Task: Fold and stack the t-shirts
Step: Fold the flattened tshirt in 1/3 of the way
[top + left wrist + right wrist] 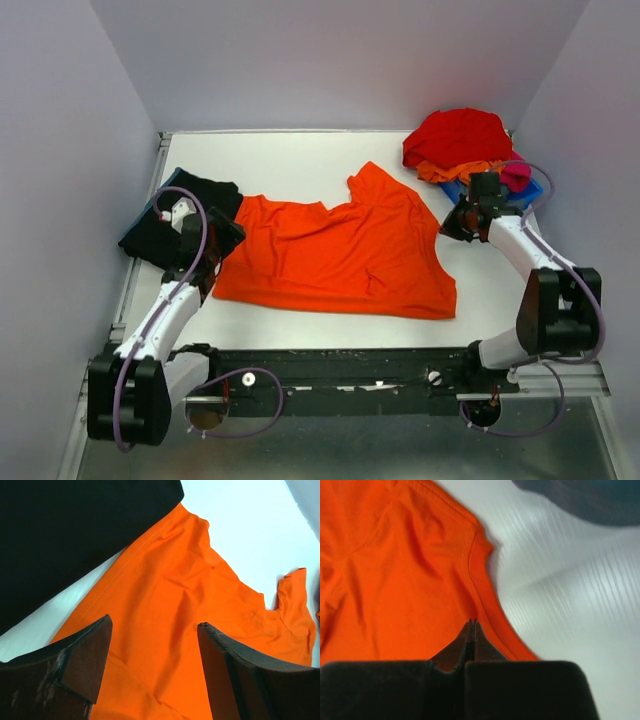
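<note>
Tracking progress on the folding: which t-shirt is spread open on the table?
The bright orange t-shirt in the middle; the black t-shirt lies folded at left, the red t-shirt is heaped far right.

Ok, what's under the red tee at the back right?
Orange cloth and magenta cloth peek out beneath the red tee, over a blue bin. The bin's inside is covered.

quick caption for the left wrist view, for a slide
Open left hand poised over the bright orange t-shirt, with the black t-shirt beside it on the white table.
</note>
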Motion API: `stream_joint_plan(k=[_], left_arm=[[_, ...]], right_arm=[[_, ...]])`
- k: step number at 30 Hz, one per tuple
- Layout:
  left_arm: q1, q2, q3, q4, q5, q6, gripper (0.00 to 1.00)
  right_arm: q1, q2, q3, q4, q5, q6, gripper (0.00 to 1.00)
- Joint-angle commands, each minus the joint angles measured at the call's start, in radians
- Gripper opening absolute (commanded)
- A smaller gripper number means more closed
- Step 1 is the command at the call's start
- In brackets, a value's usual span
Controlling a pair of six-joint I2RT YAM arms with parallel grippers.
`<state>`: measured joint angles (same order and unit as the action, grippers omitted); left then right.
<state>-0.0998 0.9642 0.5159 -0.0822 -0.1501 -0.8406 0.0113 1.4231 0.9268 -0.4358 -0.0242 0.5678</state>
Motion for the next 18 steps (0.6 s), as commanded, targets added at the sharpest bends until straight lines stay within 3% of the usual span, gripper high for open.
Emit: stream_joint_plan(k=[1,5,11,18], left_arm=[[0.003,0.174,0.099,0.191,0.046,0.067,0.83],[0.012,0.316,0.232,0.159,-0.015,0.087,0.82],[0.09,0.534,0.415,0.11,0.017,0.051,0.83],[0.163,0.784,0.607,-0.027,0.055,0.037,0.82]], right_arm=[[0.01,0.149,0.104,0.062,-0.019,-0.052,0.01],[0.042,0.278,0.202,0.007,0.019,-0.046,0.01],[0.053,0.434,0.328,-0.06,0.059,-0.02,0.01],[0.058,0.47,0.337,-0.152,0.174,0.073,0.01]])
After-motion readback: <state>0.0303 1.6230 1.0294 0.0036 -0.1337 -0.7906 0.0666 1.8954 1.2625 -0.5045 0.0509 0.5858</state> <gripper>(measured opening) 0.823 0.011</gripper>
